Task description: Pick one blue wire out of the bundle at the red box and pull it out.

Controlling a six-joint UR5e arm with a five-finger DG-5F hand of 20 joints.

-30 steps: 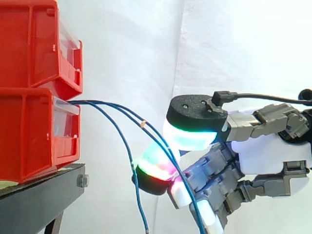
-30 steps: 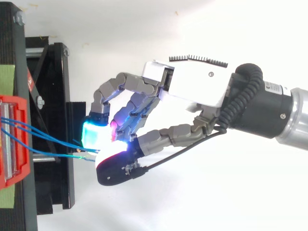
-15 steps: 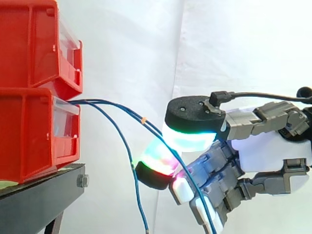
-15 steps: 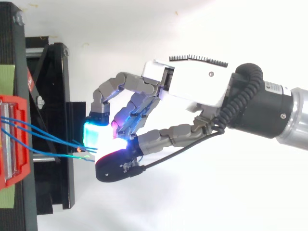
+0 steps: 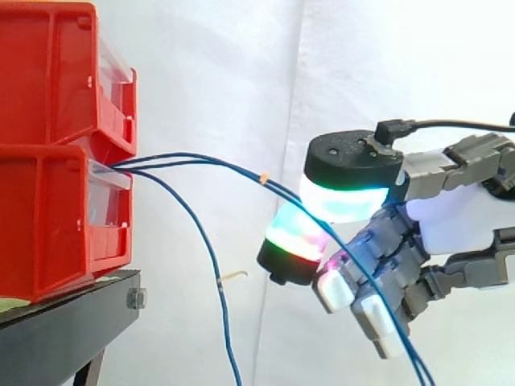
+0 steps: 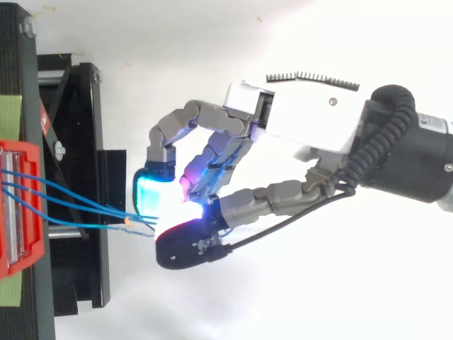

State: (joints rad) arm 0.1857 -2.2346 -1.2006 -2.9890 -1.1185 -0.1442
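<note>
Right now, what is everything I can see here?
Red bins: two, red, stacked at the left on the stand.
Black stand: one, black, under the bins.
Blue wires: three, blue, coming out of the lower bin; two run to the hand, one hangs down.
White curtain: one, white, behind everything.
Hand: one, white and grey with glowing pads, at the right, pinching two wires.

**Bright, Even, Whites Washed Out**

Lit brightly and evenly, with no hard shadows. Bleaches the curtain [image 5: 225, 80] almost blank, save faint grey folds. Sets the wires [image 5: 193, 156] dark against it. Leaves only soft shade under the bins' [image 5: 40, 209] lips and the stand [image 5: 56, 330]. Blooms to white glare around the glowing cyan, green and magenta pads [image 5: 346, 205].
</note>
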